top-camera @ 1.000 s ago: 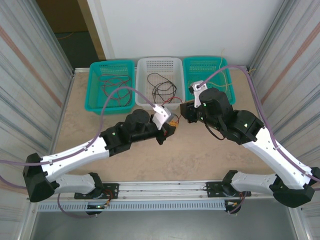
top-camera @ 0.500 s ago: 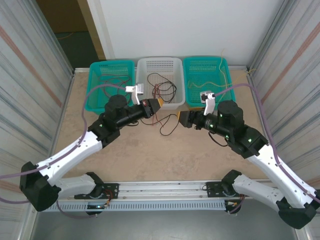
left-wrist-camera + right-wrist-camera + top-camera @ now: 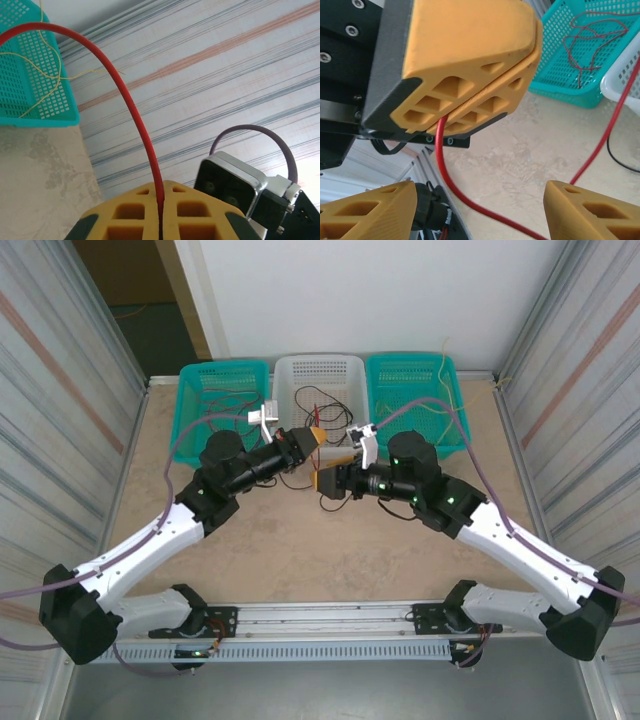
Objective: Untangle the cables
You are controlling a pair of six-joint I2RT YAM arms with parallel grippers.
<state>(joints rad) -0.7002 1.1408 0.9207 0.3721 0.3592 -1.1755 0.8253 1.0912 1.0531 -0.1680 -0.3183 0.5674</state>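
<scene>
left claw [image 3: 312,436] extended toward table center, clamped on red cable [image 3: 143,136]; right claw [image 3: 325,483] apart, facing it closely.

Table [image 3: 300,570], left teal basket [image 3: 183,435], white basket [image 3: 320,368], right teal basket [image 3: 410,370] (3 abreast)

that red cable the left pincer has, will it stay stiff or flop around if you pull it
Probably floppy: the red cable arcs loosely out of the shut left pincer and hangs in a curve below it. Likely very light, being so thin. It looks smooth, so it could slide through the grip if tugged hard.
</scene>
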